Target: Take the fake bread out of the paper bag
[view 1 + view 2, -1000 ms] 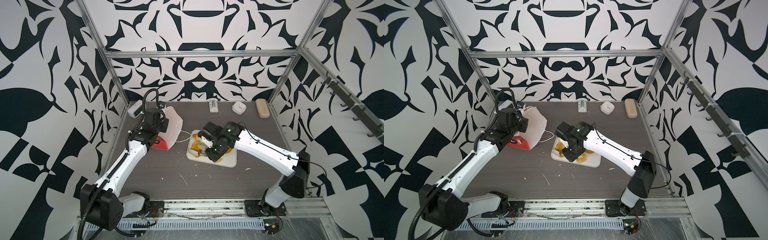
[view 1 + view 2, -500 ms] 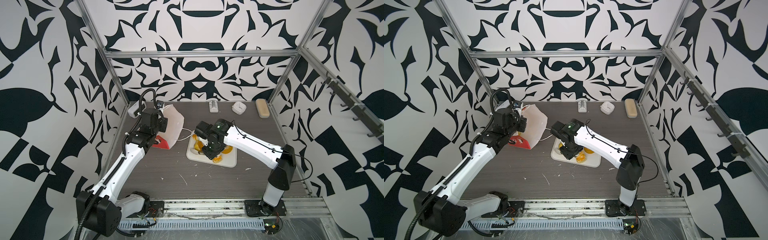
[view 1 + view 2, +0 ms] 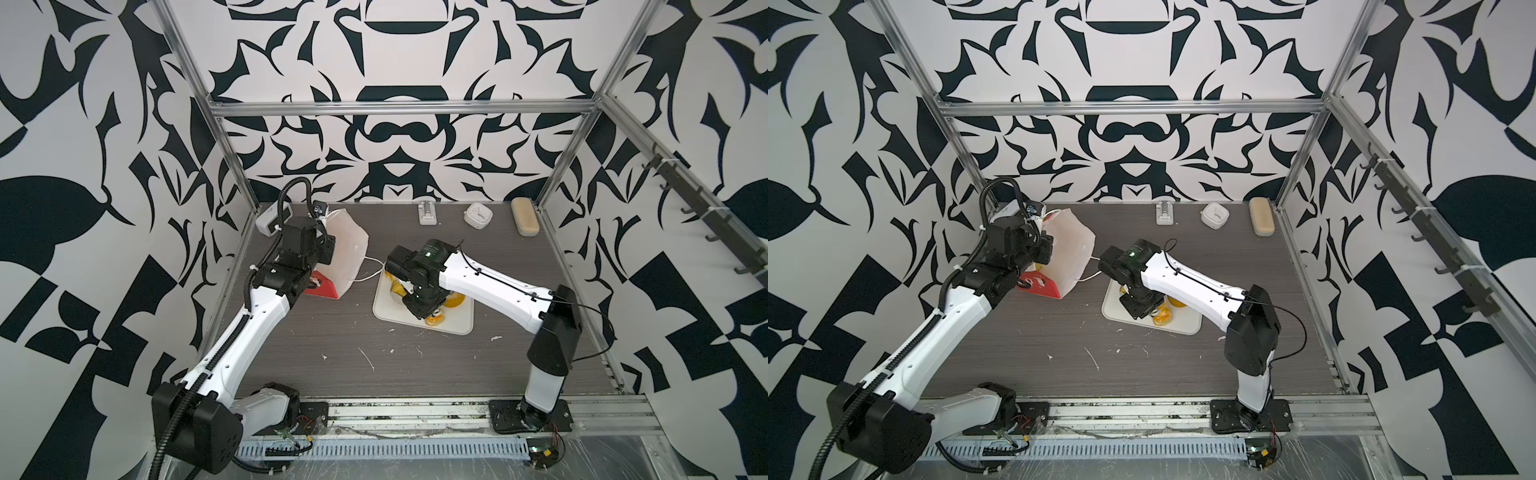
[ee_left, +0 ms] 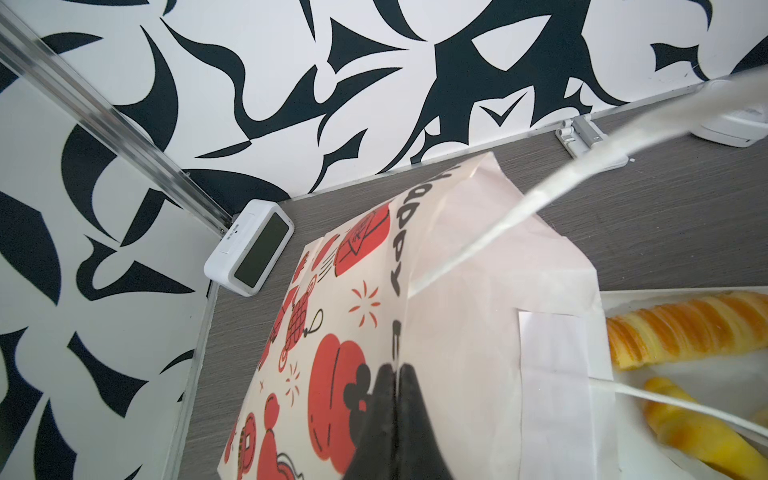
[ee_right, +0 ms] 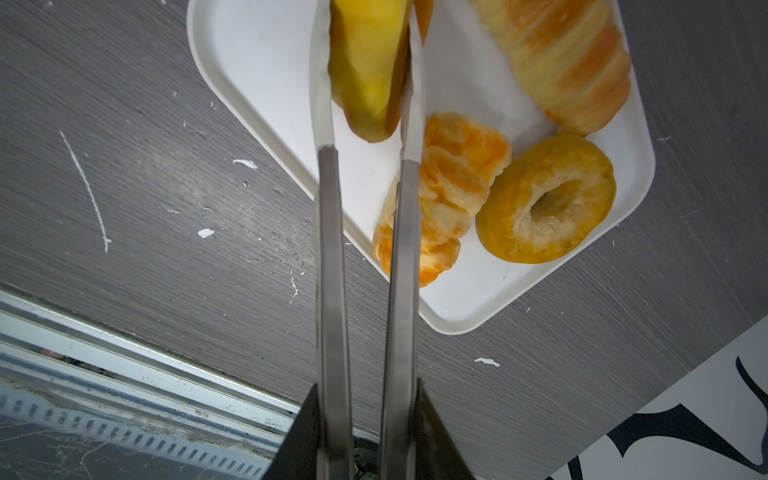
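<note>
Over the white tray, pinching a yellow bread piece with tongs held between narrowly parted right fingers; best lowering it gently onto bare tray beside the ring before releasing. At ten o'clock from there, clamping the paper bag with fully closed left fingers.

The bag is thin matt paper, creased. The bread has a glossy, plastic-looking skin, rough and crumbly round the ring's hole. The tray is smooth white plastic; the table, matt grey wood grain, scratched. The long arms of the tongs in the right gripper are brushed metal.
</note>
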Robot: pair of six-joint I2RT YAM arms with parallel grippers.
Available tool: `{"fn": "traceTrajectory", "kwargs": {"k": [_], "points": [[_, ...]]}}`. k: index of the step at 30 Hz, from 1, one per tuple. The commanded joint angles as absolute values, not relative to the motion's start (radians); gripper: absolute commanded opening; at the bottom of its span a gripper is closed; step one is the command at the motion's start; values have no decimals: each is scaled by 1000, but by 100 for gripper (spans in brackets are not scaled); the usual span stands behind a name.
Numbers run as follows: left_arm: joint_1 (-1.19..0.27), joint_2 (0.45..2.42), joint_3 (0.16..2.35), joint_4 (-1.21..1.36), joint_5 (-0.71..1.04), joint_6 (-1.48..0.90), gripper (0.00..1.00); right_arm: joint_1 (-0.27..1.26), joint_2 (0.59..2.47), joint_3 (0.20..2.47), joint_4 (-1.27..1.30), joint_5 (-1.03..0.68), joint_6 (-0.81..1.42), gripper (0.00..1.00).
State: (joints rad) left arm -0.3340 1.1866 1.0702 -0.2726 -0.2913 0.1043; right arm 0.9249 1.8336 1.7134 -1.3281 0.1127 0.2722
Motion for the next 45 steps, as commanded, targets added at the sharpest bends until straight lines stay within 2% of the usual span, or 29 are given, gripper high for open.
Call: {"fn": "traceTrajectory", "kwargs": {"k": [1, 6, 15, 26, 38, 45], "points": [[-331, 1174, 1057, -255, -288, 95, 0, 931, 1772, 1734, -1324, 100, 267, 23], [-331, 1174, 1057, -256, -284, 94, 0, 920, 1678, 1700, -1252, -14, 258, 23], [-331, 1175, 1058, -259, -276, 94, 0, 791, 1482, 1497, -1078, -230, 303, 22], [-331, 1179, 1055, -260, -264, 91, 0, 676, 1422, 1271, -794, -564, 349, 22], [-331, 1188, 1053, -259, -256, 87, 0, 566, 1493, 1129, -654, -691, 337, 22], [-331, 1196, 1052, -260, -256, 88, 0, 539, 1528, 1119, -700, -650, 301, 23]]}}
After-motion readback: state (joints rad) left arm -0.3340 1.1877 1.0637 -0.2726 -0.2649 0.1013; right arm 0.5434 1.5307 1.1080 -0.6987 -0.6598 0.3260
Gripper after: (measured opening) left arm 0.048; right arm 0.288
